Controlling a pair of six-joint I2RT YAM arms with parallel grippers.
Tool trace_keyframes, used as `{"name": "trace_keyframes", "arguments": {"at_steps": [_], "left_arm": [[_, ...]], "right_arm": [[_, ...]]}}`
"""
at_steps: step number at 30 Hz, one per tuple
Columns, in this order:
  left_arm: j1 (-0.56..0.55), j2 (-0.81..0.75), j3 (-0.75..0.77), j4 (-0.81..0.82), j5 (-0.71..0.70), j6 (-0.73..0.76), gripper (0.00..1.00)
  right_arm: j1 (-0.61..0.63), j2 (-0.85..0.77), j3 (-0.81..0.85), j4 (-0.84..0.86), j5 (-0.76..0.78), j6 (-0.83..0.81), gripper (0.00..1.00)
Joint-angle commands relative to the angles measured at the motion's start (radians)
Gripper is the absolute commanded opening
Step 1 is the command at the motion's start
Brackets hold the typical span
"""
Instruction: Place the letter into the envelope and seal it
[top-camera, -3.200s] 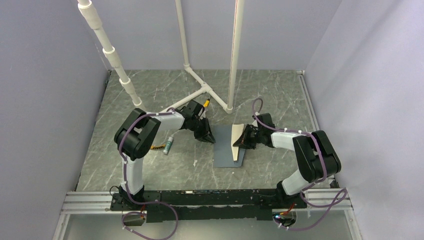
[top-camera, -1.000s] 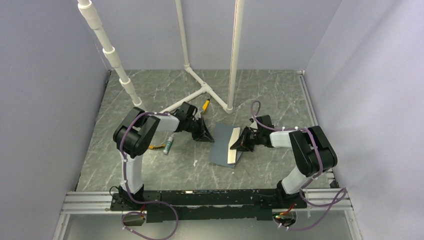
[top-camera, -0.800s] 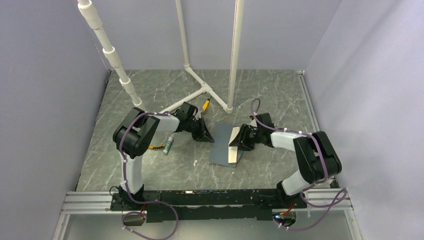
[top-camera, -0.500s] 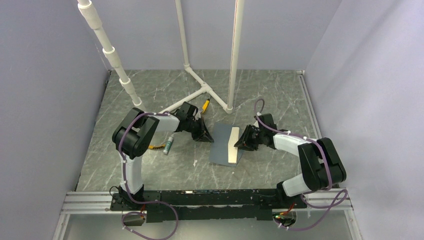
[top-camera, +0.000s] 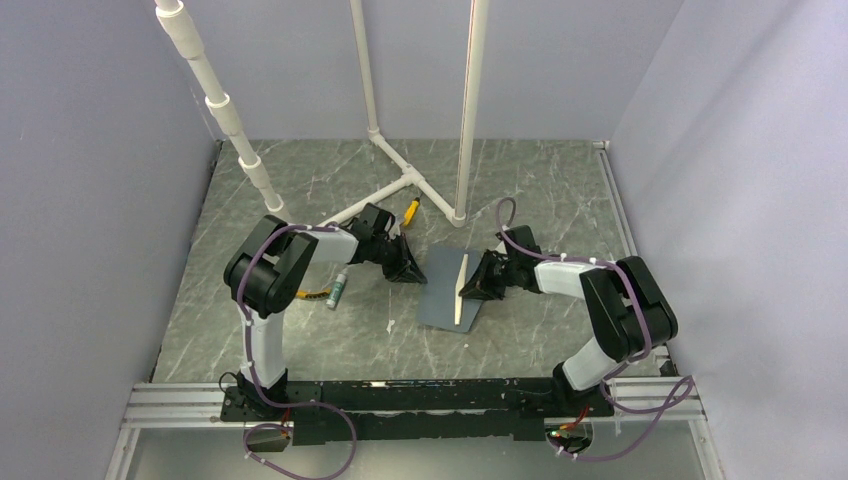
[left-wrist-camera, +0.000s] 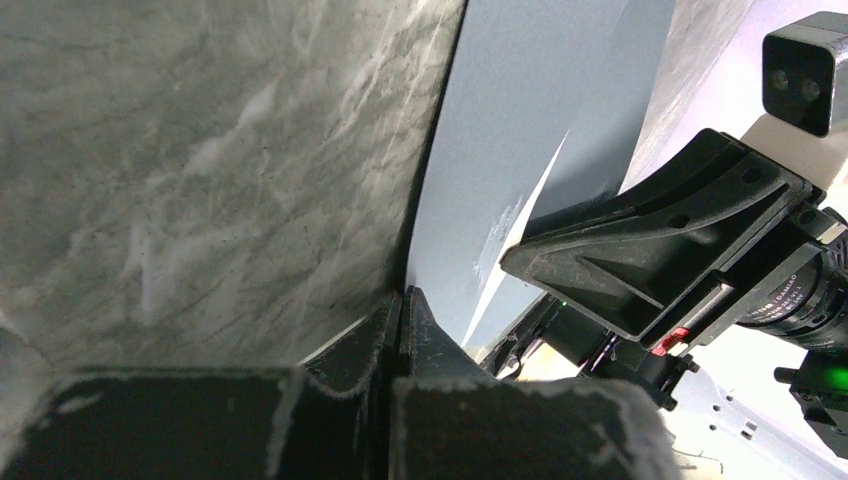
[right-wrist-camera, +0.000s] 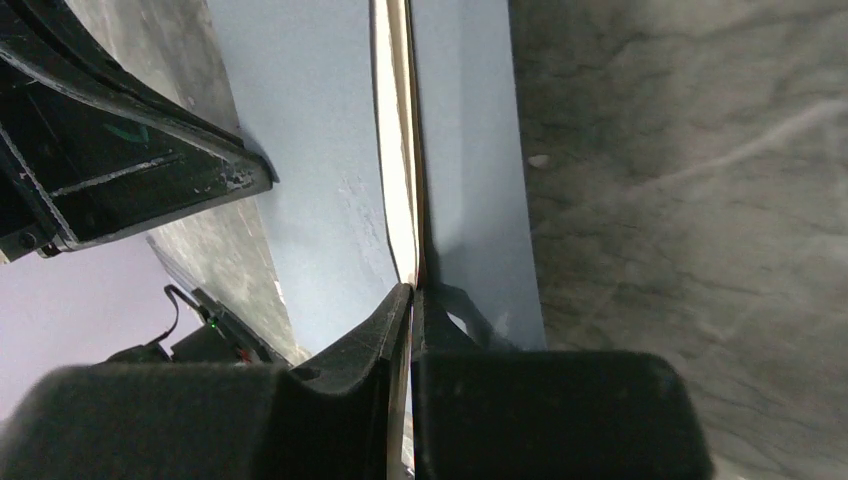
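The counter (top-camera: 545, 190) is a grey-green marbled slab, closed in by pale lavender walls (top-camera: 90, 220) on the left, far and right sides. A frame of white pipes (top-camera: 466, 110) stands on its far half, with one jointed pipe leaning in from the far left corner. Along the near edge runs an aluminium rail (top-camera: 400, 392) that carries both arm bases. A small white tube (top-camera: 340, 290) lies just beside the left arm's elbow, and a yellow-handled item (top-camera: 412, 208) lies near the foot of the pipes; what it is cannot be told.

The envelope (top-camera: 438, 298) lies flat near the middle of the counter, between the two hands. Its flap is being folded over from the right, with a thin cream strip still showing between the flap and the envelope's body.

The right hand (top-camera: 472, 284) reaches in from the right, low over the counter. Its fingers are all but together, at the edge of the envelope's flap, which runs straight into the gap between them in the right wrist view.

The left hand (top-camera: 411, 272) comes in from the left with its fingers pressed together. Its tips rest at the envelope's left edge, touching it; whether any paper is pinched between them cannot be told.
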Motion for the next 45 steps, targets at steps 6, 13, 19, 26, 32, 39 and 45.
{"name": "trace_keyframes", "arguments": {"at_steps": [6,13,19,26,32,39,45], "left_arm": [[-0.007,-0.051,-0.039,0.009,-0.062,-0.019,0.11],[-0.006,-0.100,0.009,-0.146,-0.165,0.077,0.53],[-0.017,-0.079,0.012,-0.142,-0.127,0.082,0.53],[-0.043,-0.037,-0.001,-0.091,-0.078,0.051,0.28],[-0.047,-0.026,0.006,-0.081,-0.074,0.046,0.18],[-0.047,-0.067,0.061,-0.175,-0.146,0.112,0.26],[-0.044,-0.205,0.160,-0.375,-0.262,0.259,0.63]], "right_arm": [[0.057,-0.027,0.007,0.019,0.104,0.048,0.13],[0.056,-0.146,0.017,-0.123,0.215,0.008,0.40],[0.062,-0.090,0.013,-0.090,0.191,0.029,0.38],[0.066,-0.008,0.047,-0.025,0.158,0.042,0.19],[0.072,0.042,0.065,0.007,0.121,0.047,0.14],[0.072,-0.055,0.097,-0.082,0.193,0.014,0.18],[0.070,-0.295,0.077,-0.174,0.290,-0.033,0.36]]}}
